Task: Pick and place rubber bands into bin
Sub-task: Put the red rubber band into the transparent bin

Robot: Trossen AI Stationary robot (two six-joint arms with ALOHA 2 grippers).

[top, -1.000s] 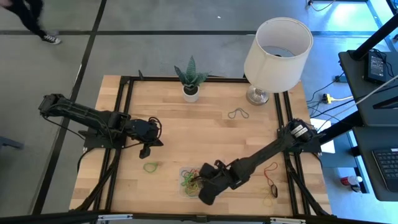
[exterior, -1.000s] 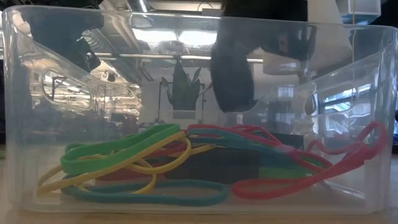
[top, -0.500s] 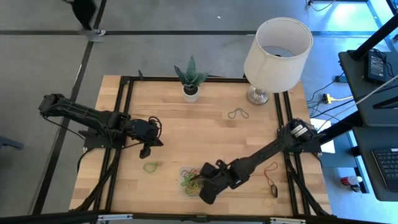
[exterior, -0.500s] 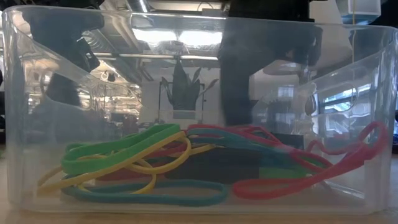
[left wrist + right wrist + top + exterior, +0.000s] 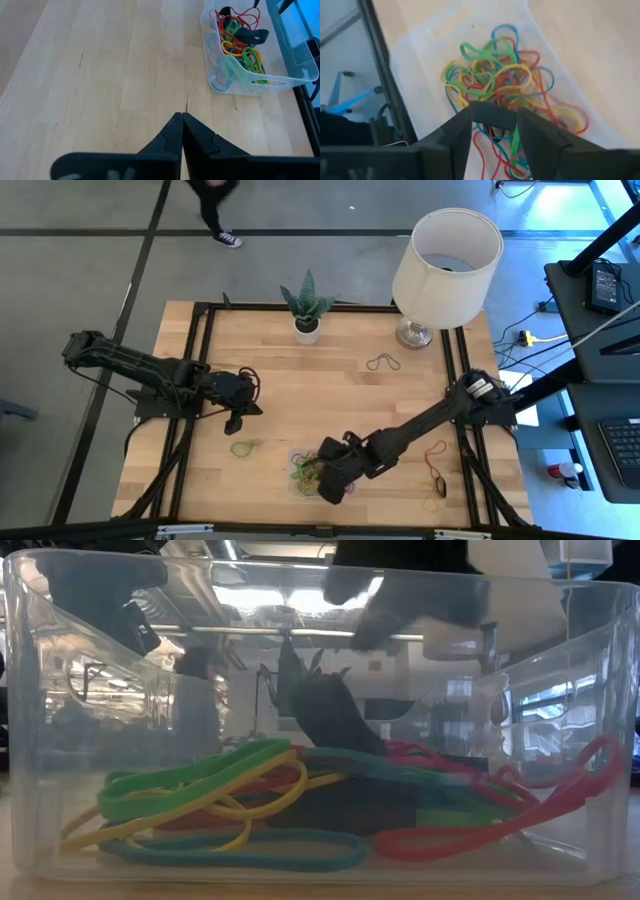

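Observation:
The clear bin (image 5: 296,454) stands near the table's front edge and holds a heap of rubber bands (image 5: 490,80) in green, yellow, red and blue. My right gripper (image 5: 322,472) hangs open over the bin, with a black band (image 5: 492,113) across its fingertips. In the low view a dark shape (image 5: 330,710) slants down onto the heap (image 5: 200,790). Loose bands lie on the wood: green (image 5: 241,447), grey (image 5: 383,363), red (image 5: 435,452), black (image 5: 437,477), yellow (image 5: 432,503). My left gripper (image 5: 235,423) is shut over bare wood to the bin's left, its fingertips (image 5: 181,116) holding nothing. My right gripper's open fingers point down into the bin, and the black band (image 5: 492,113) lies between their tips. I cannot tell whether the band still touches them.
A small white plant pot (image 5: 307,330) and a lamp (image 5: 445,255) stand along the far edge. Black frame rails run down both sides of the table. A person (image 5: 215,205) walks on the floor beyond the far edge.
My right gripper has opened over the bin and shifted a little toward the table's left. In the low view the dark mass that hung high in the bin has split: the gripper shows higher, and a dark shape now reaches down onto the heap.

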